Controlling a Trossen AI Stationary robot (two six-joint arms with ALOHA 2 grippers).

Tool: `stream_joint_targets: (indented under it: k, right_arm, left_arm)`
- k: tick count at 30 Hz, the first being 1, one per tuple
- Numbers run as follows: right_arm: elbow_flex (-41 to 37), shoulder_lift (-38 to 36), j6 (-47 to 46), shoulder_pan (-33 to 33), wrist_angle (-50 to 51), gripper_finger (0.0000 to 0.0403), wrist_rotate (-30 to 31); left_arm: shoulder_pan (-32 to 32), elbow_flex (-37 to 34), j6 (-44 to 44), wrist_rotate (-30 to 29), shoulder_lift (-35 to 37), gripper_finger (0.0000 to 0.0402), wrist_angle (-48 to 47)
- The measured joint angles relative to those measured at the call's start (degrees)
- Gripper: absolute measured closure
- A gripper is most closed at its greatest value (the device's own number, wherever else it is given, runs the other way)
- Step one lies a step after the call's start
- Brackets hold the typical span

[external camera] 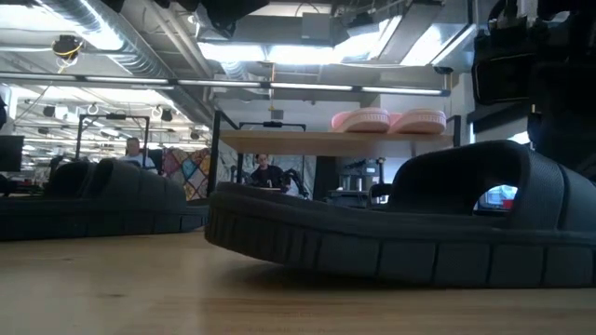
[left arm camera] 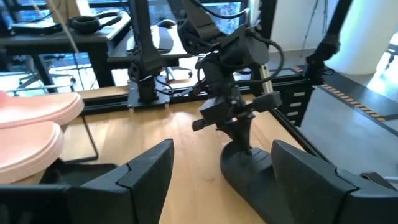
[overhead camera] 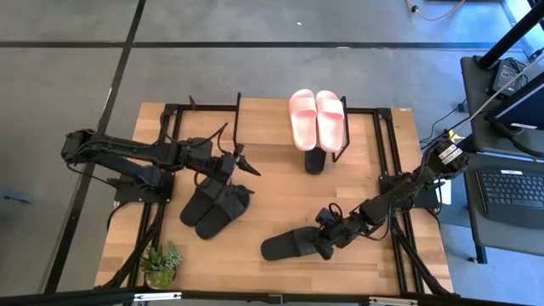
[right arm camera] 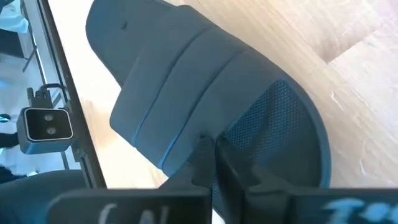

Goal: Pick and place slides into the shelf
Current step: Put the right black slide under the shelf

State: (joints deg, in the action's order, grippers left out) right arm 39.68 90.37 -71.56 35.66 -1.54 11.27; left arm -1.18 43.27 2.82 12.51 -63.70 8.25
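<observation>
My right gripper (overhead camera: 325, 240) sits low and right of centre in the high view, jaws pinched shut on the strap of a lone black slide (overhead camera: 293, 245); the right wrist view shows the two fingers closed tight against the strap's edge (right arm camera: 205, 152). In the low view that slide (external camera: 410, 233) fills the middle and right of the frame, its left end raised off the tabletop (external camera: 140, 288) — whether the other end touches the wood I cannot tell. My left gripper (overhead camera: 242, 161) hovers left of centre in the high view, fingers spread wide and holding nothing, well above a black pair (overhead camera: 215, 206) lying side by side on the table. From the left wrist view I see its two dark fingers (left arm camera: 149, 168) apart at the bottom of the frame, with the right arm and its slide beyond. The shelf (overhead camera: 365, 127) stands at upper centre of the high view; the pink pair (overhead camera: 316, 117) rests on its top board, and another black slide (overhead camera: 315, 160) pokes out from under it — only its end shows. A small potted plant (overhead camera: 161, 263) sits at the lower left of the table.
</observation>
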Motion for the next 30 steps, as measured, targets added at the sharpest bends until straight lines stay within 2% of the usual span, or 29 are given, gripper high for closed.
stream_joint_targets:
  k: [6,11,15,21,30]
  right_arm:
    - [0.0,0.0,1.2,0.0,-0.4,0.0394,-0.2]
    - [0.0,0.0,1.1,0.0,-2.6,0.0387,-1.1]
    - [0.0,0.0,-1.8,-1.1,-6.7,0.0387,-4.1]
    - [-0.1,0.0,-5.1,-1.4,-7.1,0.039,-4.0]
    - [-0.1,-0.1,-2.3,-1.5,-7.4,0.0399,-3.8]
  left_arm:
    - [-1.6,0.0,2.0,-0.3,0.0,0.0143,0.0]
    - [-2.7,0.0,2.1,-3.4,0.0,0.0143,0.0]
    - [-3.1,0.0,2.0,-4.2,0.0,0.0143,0.0]
    - [-3.5,0.0,1.8,-4.5,0.0,0.0143,0.0]
    - [-3.5,0.0,1.8,-4.6,0.0,0.0143,0.0]
